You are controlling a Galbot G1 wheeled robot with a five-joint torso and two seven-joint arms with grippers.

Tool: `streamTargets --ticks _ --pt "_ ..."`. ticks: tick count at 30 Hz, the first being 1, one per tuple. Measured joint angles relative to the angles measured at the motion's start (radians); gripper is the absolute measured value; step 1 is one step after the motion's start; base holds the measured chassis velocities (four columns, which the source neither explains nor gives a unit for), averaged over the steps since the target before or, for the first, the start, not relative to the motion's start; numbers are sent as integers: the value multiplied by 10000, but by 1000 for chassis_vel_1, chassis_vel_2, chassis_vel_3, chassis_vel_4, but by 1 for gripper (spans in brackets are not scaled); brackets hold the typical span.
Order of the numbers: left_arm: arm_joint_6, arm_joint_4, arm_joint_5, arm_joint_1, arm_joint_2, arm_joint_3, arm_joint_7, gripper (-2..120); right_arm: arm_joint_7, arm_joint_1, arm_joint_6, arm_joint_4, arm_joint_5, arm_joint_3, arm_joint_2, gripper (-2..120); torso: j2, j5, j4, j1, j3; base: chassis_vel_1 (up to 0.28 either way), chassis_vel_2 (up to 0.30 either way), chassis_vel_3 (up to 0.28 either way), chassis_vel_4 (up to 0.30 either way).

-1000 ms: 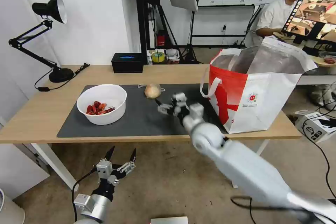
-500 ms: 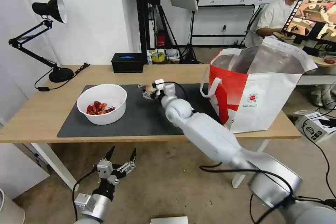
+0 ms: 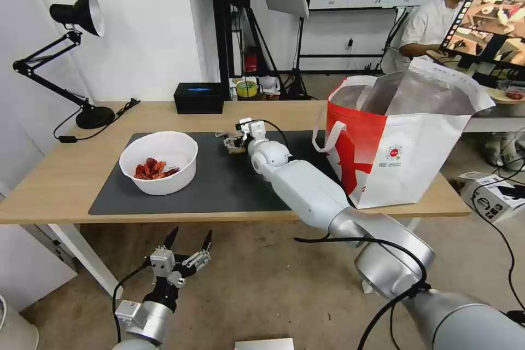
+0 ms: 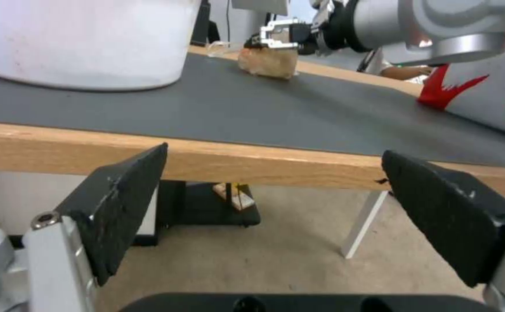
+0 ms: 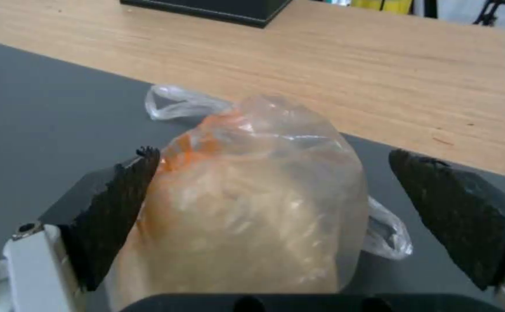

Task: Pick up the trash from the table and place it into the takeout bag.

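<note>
the right gripper (image 5: 275,216) reaches over the dark mat (image 3: 219,186) with its jaws spread wide around the wrapped ball (image 5: 252,208); the ball sits between the two black pads (image 5: 113,203), one pad touching its side, the other standing apart, so nothing is gripped; the takeout bag (image 3: 404,142) stands on the table (image 3: 54,175) to the right of the jaws; the bowl (image 3: 158,161) of red shells sits off to one side; the left gripper (image 3: 188,243) hangs below the table edge, jaws released.
</note>
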Motion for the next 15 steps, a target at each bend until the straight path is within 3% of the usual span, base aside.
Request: streamTargets --ticks 6,15 --pt "17 10 -17 -60 17 45 -7 100 -724 16 143 -211 -23 72 -20 100 -1 0 0 0 0 0 0 0 0" --pt "21 7 -18 -55 -3 48 -10 100 -1017 42 155 -268 -216 4 -34 100 -1 0 1 -1 0 0 0 0 0"
